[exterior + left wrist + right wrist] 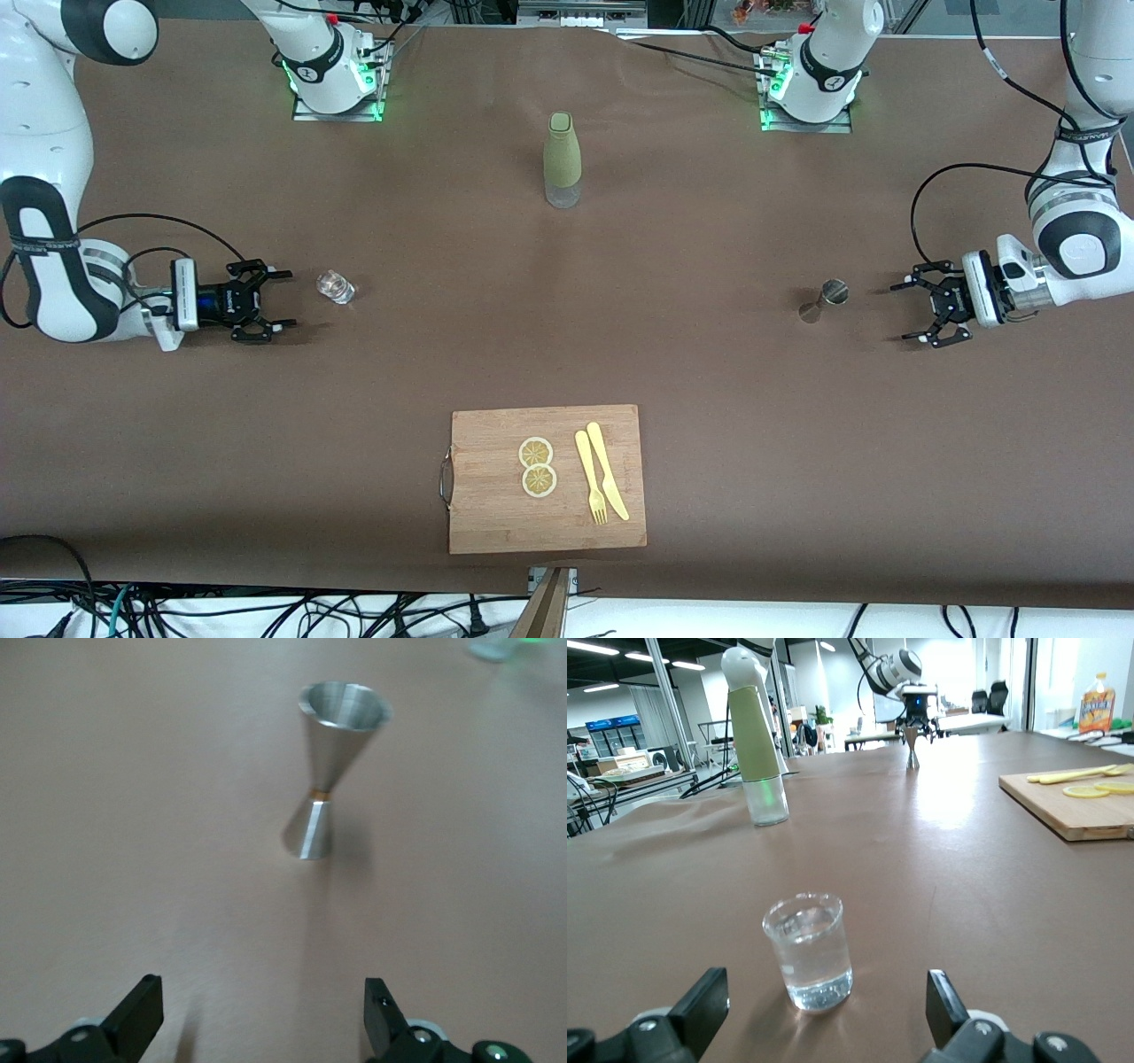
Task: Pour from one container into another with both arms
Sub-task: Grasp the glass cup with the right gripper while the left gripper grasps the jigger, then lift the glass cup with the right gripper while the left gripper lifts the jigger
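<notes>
small clear glass (336, 286) stands upright on the brown table (709, 372) toward the right arm's end, holding clear liquid in its lower part, seen best in the right wrist view (808, 950). steel jigger (826, 299) stands upright toward the left arm's end, well apart from the glass; its top cup (345, 713) looks empty as far as the inside shows. tall bottle (562, 159) with an olive sleeve and a clear base stands between the two arm bases, farther from the front camera than both small vessels; its contents cannot be told. right gripper (276, 301) sits low just beside the glass, fingers spread apart, nothing between them, not touching it. left gripper (912, 310) sits low near the jigger, fingers likewise apart and holding nothing. wooden cutting board (496, 523) with a metal handle lies nearest the front camera, carrying two lemon slices (537, 466), a yellow fork (590, 478) and a yellow knife (607, 470). both wrist views cut off the fingers' lower parts; the left wrist view is soft, and a pale blur at its edge is not identifiable.
</notes>
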### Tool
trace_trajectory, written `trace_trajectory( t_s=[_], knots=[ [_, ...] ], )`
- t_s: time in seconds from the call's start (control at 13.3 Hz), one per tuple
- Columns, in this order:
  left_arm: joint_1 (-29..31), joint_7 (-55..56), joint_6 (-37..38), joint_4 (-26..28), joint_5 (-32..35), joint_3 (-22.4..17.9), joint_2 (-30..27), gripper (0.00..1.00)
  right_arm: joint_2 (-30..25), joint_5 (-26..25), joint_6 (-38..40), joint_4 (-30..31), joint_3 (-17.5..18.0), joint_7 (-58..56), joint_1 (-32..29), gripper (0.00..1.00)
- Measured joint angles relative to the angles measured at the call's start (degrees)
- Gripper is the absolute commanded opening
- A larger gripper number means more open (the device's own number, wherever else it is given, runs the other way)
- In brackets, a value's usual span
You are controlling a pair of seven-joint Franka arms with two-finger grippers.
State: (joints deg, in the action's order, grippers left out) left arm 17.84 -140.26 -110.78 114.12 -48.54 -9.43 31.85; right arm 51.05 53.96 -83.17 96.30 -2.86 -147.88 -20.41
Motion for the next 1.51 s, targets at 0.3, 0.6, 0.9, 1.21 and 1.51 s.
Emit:
trace_trajectory(
  t_s=[0.3,0.6,0.9,1.21,1.51],
  knots=[
    [0.38,-4.43,4.74,0.17,-2.34,2.18,2.9,1.0,4.58,4.49,0.02,0.06,0.49,-4.49,0.78,0.99],
    [-0.1,-8.88,4.75,0.17,-7.45,6.03,4.89,1.0,5.63,6.52,0.56,0.41,0.64,-5.84,3.28,0.99],
    [-0.37,-16.42,5.97,0.17,-9.89,6.48,6.51,1.0,5.49,7.43,1.01,1.28,0.65,-6.06,4.95,0.99],
    [-1.17,-17.01,7.43,0.17,-11.24,9.04,7.27,1.0,5.25,7.97,1.82,2.22,0.56,-6.78,4.96,0.99],
    [-1.63,-17.02,8.92,0.17,-11.27,9.3,7.6,0.96,4.74,7.97,3.16,3.95,0.53,-6.93,4.95,0.99]
  ],
)
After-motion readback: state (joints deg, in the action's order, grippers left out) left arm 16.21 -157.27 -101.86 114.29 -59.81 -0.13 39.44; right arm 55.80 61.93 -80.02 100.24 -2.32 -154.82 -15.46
